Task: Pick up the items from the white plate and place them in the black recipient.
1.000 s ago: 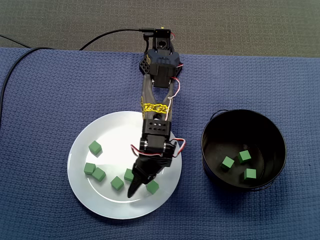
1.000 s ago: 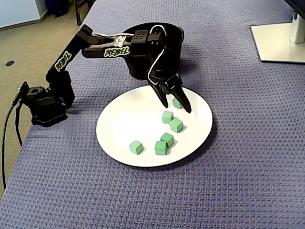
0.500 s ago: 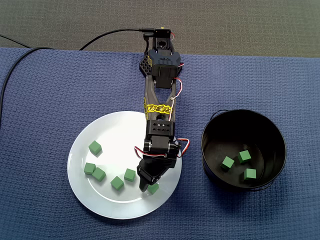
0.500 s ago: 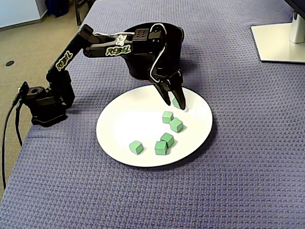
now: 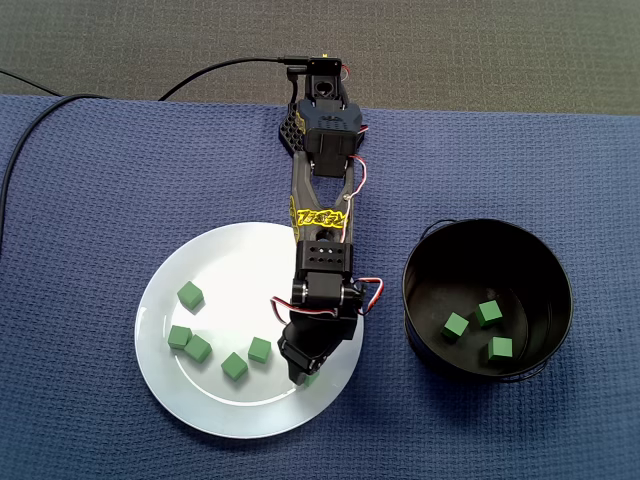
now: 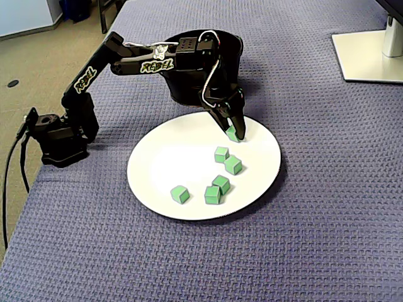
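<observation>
Fingers [image 6: 234, 128] of mine pinch a green cube [image 6: 232, 134] at the white plate's [image 6: 158, 165] edge. Five more cubes [image 5: 234, 366] lie there; three sit in the black bucket [image 5: 530, 268].

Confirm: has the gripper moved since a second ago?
Yes. In a fixed view the gripper has shifted right, toward the right rim of the white plate, and has closed on the green cube there.
</observation>
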